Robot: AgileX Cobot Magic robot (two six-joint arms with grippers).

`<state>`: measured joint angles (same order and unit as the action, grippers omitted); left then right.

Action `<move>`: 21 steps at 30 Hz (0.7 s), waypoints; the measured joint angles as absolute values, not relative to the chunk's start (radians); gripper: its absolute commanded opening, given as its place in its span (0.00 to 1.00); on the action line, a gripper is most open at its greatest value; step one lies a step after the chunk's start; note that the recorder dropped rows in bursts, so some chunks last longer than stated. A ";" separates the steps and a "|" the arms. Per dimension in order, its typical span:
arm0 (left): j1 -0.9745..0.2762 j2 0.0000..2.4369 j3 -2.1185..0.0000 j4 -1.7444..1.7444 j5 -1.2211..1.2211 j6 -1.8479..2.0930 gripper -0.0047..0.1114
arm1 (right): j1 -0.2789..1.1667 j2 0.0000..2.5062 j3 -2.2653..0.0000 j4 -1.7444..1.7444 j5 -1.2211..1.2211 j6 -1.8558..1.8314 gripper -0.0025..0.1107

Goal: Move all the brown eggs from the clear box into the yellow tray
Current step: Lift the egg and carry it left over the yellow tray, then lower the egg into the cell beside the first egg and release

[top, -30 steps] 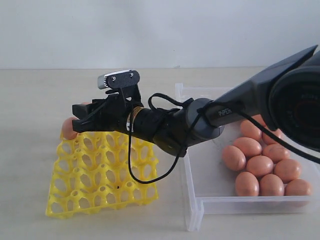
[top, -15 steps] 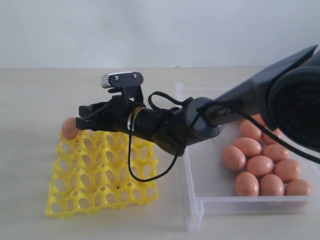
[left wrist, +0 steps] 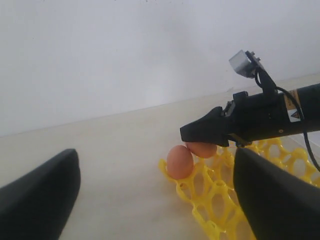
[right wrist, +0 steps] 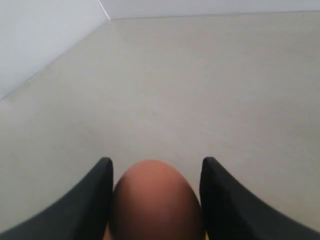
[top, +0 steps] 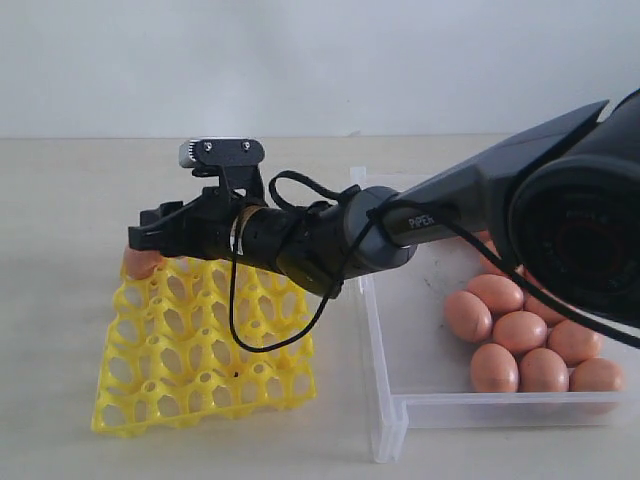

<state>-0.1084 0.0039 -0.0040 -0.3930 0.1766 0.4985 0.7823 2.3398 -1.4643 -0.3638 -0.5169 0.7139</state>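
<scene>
Since the right gripper is clamped on an egg over the far left corner of the tray, as the exterior view has it, the step in hand is a clean set-down; the tray lies on the table beside the box. One egg already sits in the corner cup, just beside the held one; the two look almost touching. Which cup lies right under the held egg I cannot tell; in the left wrist view it looks like the one next to the seated egg.

I would centre the egg over that cup first, so that it clears the raised pegs and does not nudge its neighbour; then lower slowly until the cup bears it; then part the fingers only a little, since a wide opening could knock the seated egg; then lift straight up. The tray is light openwork and may slide under a sideways push.

The left gripper hangs near the tray, fingers wide apart with nothing between them; it is best held clear. Many eggs lie in the box, so the task looks early.
</scene>
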 measured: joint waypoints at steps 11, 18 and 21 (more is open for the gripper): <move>-0.108 0.004 -0.004 -0.393 0.177 0.498 0.71 | 0.786 2.354 -1.465 -0.362 -0.454 0.718 0.16; -0.108 0.004 -0.004 -0.393 0.177 0.498 0.71 | 0.786 2.354 -1.465 -0.362 -0.454 0.723 0.60; -0.108 0.004 -0.004 -0.393 0.177 0.498 0.71 | 0.788 2.354 -1.467 -0.362 -0.454 0.723 0.61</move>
